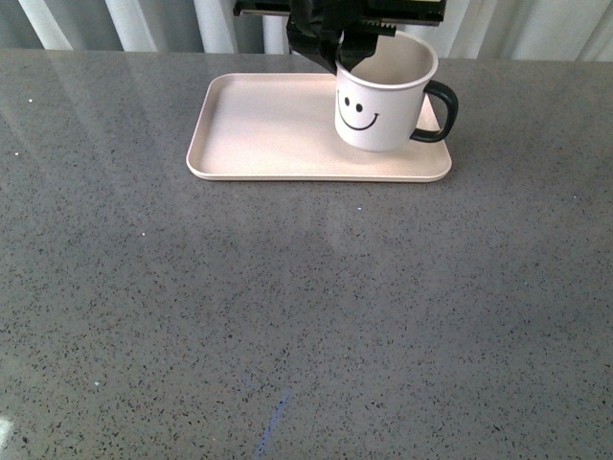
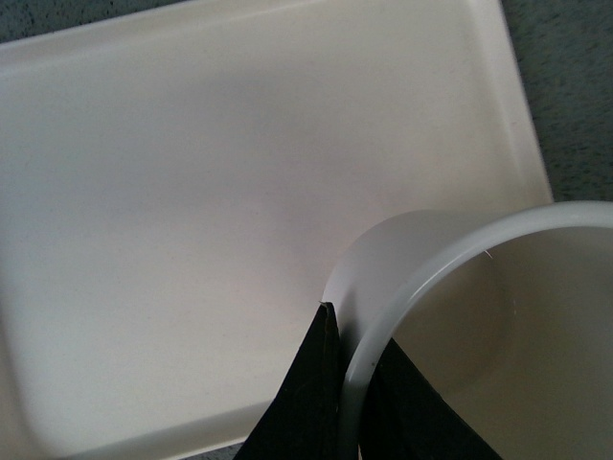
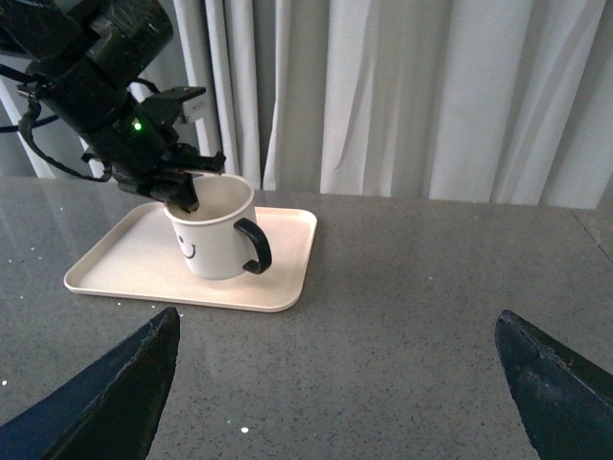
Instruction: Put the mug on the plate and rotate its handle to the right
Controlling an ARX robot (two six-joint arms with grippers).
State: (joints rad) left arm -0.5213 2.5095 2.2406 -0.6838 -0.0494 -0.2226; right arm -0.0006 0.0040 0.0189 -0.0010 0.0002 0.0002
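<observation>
Mug (image 1: 378,105): held upright above the right part of plate (image 1: 259,125), handle (image 1: 445,110) pointing right.
Left gripper (image 1: 347,59): pinching the mug's far-left rim, one finger inside, one outside.
Right gripper (image 3: 335,383): hanging open over the table (image 1: 287,307), well apart.
Step, as judged: still holding the mug over the plate. The release will call for slow opening and a straight lift, so the handle is not turned
</observation>
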